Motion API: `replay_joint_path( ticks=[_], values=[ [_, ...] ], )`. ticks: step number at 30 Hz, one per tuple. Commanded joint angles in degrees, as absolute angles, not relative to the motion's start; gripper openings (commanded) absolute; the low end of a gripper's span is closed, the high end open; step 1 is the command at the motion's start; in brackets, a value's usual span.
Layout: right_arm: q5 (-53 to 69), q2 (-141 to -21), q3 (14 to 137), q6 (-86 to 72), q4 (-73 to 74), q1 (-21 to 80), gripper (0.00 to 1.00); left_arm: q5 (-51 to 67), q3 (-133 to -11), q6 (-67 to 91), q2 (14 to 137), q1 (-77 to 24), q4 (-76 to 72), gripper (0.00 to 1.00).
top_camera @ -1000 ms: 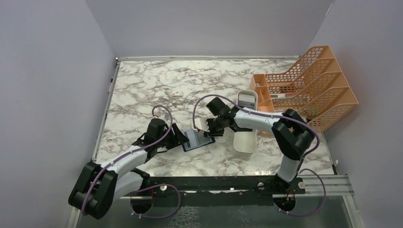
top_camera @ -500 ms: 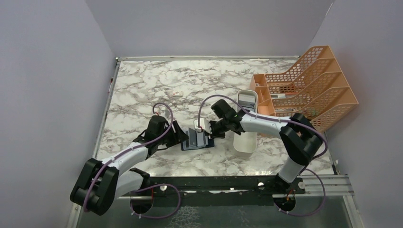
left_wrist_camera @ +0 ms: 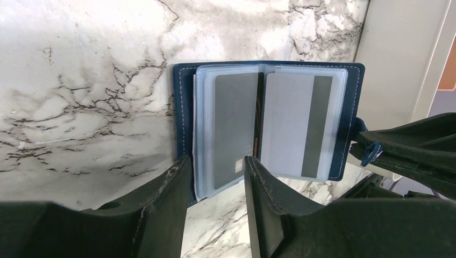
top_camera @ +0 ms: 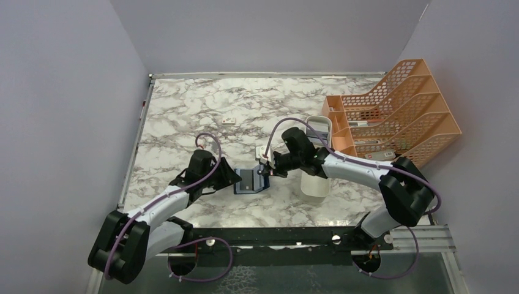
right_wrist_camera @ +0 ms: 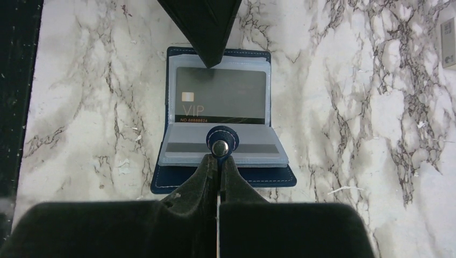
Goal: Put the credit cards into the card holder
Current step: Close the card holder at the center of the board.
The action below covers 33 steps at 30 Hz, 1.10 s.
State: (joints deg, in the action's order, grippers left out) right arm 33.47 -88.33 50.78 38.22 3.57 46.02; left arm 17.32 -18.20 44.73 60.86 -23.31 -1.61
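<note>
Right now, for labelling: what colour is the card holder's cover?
Navy blue card holder; right wrist view.

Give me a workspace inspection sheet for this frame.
Surface: white marble-pattern tabletop, no damage seen.
Job's things: navy-blue bifold card holder lies open; two grey credit cards sit in its clear sleeves.
Clutter: small white block; long white tray; orange mesh file rack.
Grippers: left gripper open at holder's edge; right gripper shut on its snap tab.
Cables: purple cables loop along both arms.
Surroundings: plain lilac walls.
</note>
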Motion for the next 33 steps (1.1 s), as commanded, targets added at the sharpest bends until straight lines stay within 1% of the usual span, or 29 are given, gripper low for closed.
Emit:
replay_joint_path(
  ticks=[1, 3, 5, 8, 13, 17, 20, 25, 28, 33],
  values=[
    [36.77, -86.73, 48.18, 31.69, -4.13, 45.88, 0.01, 16.09, -18.77, 43.85, 59.35, -23.24, 0.21, 0.47],
    [35.55, -86.07, 45.97, 29.41, -7.17, 45.88, 0.01, 15.03, -19.74, 43.22, 58.82, -23.29, 2.57, 0.53],
    [33.66, -85.54, 43.96, 26.84, -10.14, 45.88, 0.01, 14.17, -20.36, 42.59, 58.13, -23.24, 3.97, 0.56],
    [31.36, -85.83, 42.53, 25.35, -10.74, 45.80, 0.01, 14.35, -20.44, 42.67, 57.78, -23.27, 3.57, 0.62],
    [29.57, -86.12, 41.59, 25.15, -11.06, 45.63, 0.01, 10.66, -22.75, 41.25, 58.48, -23.23, 7.42, 0.65],
    [30.08, -85.66, 40.57, 24.88, -12.31, 45.20, 0.01, 9.08, -21.88, 40.50, 60.00, -23.28, 2.81, 0.68],
    [31.18, -85.77, 40.50, 24.89, -12.56, 45.18, 0.01, 12.46, -20.22, 40.95, 63.52, -23.15, -3.80, 0.68],
    [31.26, -85.69, 40.38, 25.18, -12.23, 45.18, 0.01, 18.63, -18.91, 43.32, 67.22, -23.25, -9.79, 0.68],
    [32.48, -85.93, 40.44, 25.19, -12.51, 45.18, 0.01, 22.97, -18.00, 45.76, 66.45, -23.21, -13.43, 0.68],
    [33.81, -87.05, 40.00, 24.53, -14.13, 45.18, 0.01, 28.27, -17.16, 50.65, 61.75, -23.21, -18.23, 0.67]
  ],
)
